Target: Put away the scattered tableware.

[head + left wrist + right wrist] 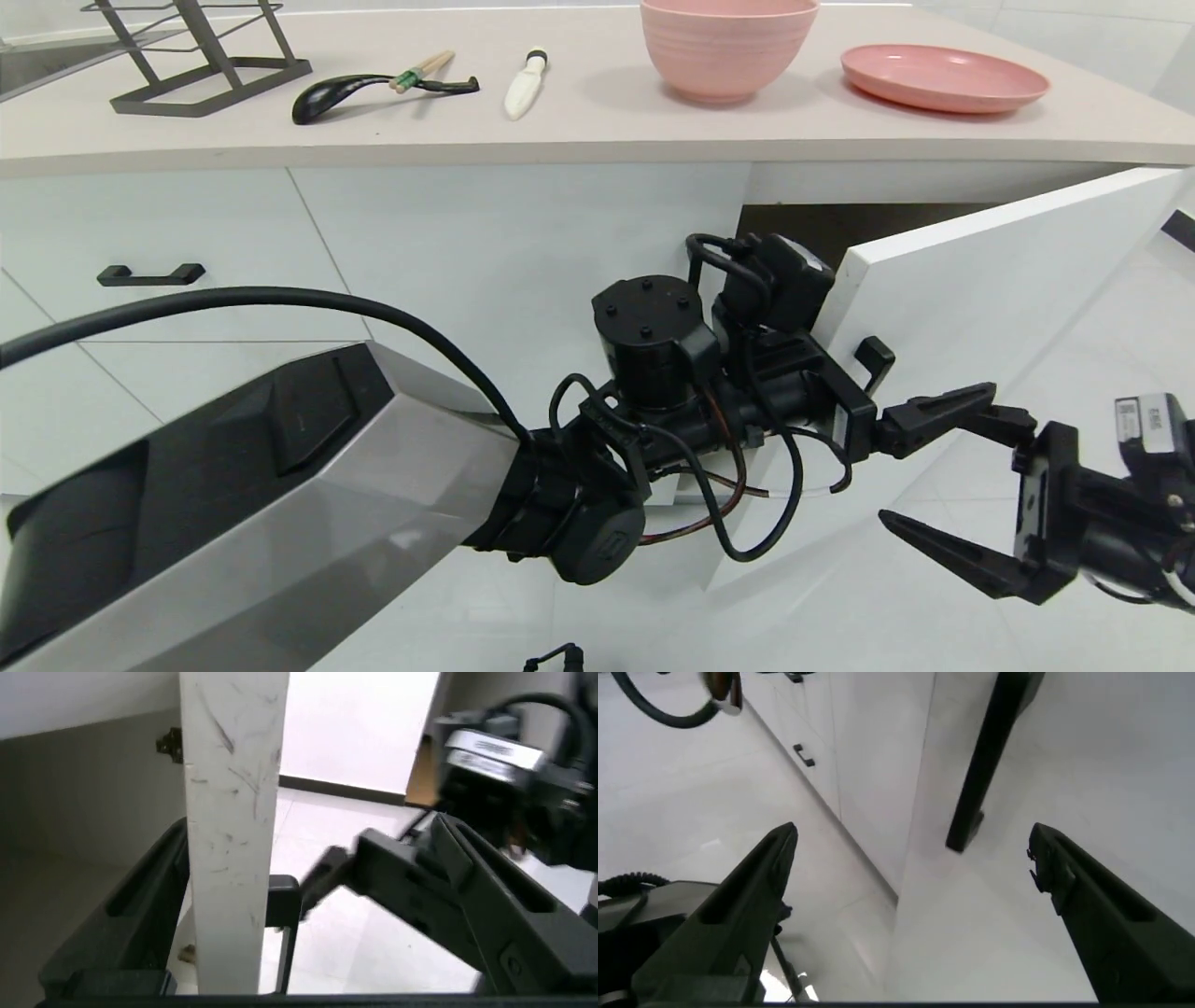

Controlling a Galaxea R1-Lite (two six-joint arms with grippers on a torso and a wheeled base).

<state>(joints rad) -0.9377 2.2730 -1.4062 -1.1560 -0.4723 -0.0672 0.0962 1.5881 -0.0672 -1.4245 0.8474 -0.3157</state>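
Observation:
On the counter lie a black spoon, chopsticks, a white-sheathed knife, a pink bowl and a pink plate. Below them a white cabinet door stands partly open. My left gripper is at the door's free edge and stands open, one finger on each side of it. My right gripper hangs open and empty in front of the door's face, near its black handle, which sits between its fingertips.
A dark metal dish rack stands at the counter's back left. White drawer fronts with a black handle fill the cabinet's left side. The dark cabinet opening shows behind the door. White floor tiles lie to the right.

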